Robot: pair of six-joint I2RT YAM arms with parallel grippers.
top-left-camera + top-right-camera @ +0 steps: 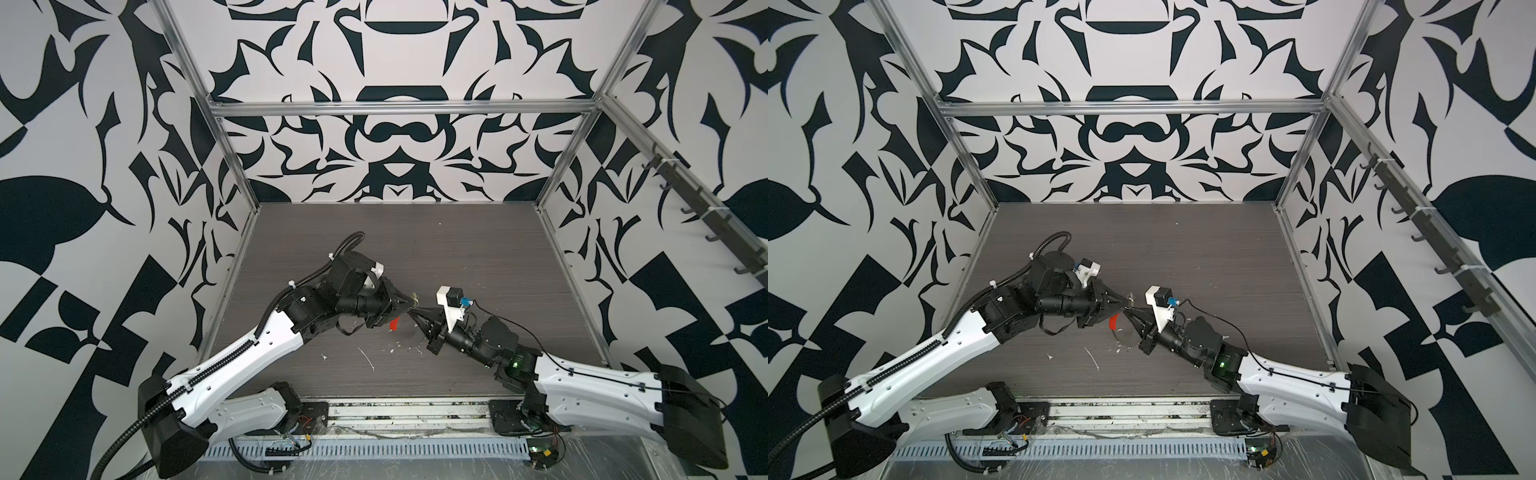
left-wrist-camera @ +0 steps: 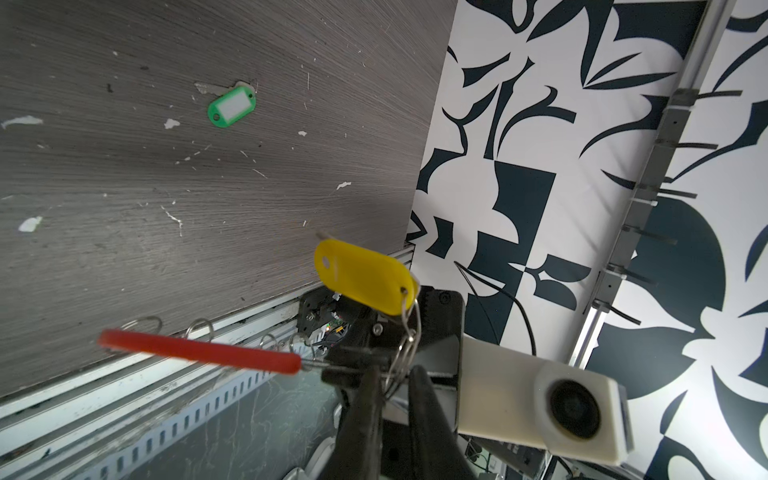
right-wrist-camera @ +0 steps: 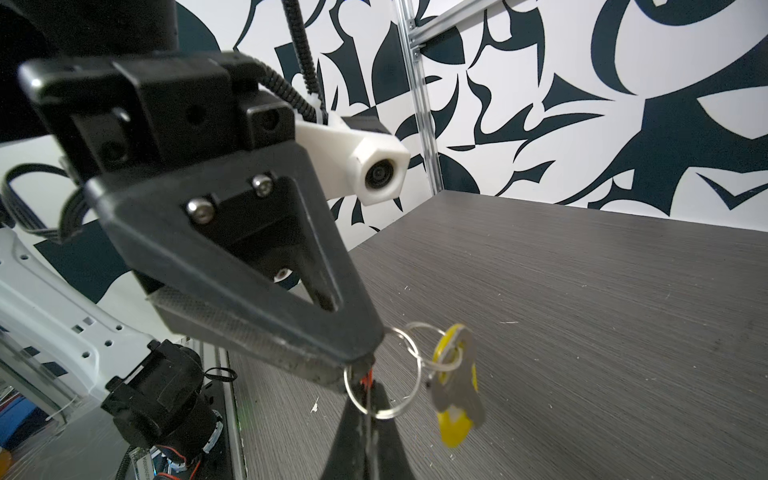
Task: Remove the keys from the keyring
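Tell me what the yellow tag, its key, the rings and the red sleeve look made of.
Yellow tag: plastic, smooth with an even, moulded colour.
Key: metal, with a dull grey sheen.
Rings: probably steel wire, thin with bright glints.
Red sleeve: likely rubber or soft plastic tubing, matte with rounded ends.

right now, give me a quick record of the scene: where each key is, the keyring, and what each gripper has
green-tag key: off the ring, lying flat on the table
yellow-tag key: hanging in the air from a split ring, not yet free
keyring: lifted off the table, between the two grippers
left gripper: part open at a split ring by the yellow-tag key
right gripper: shut on the keyring's thin wire
keys left to remove: one
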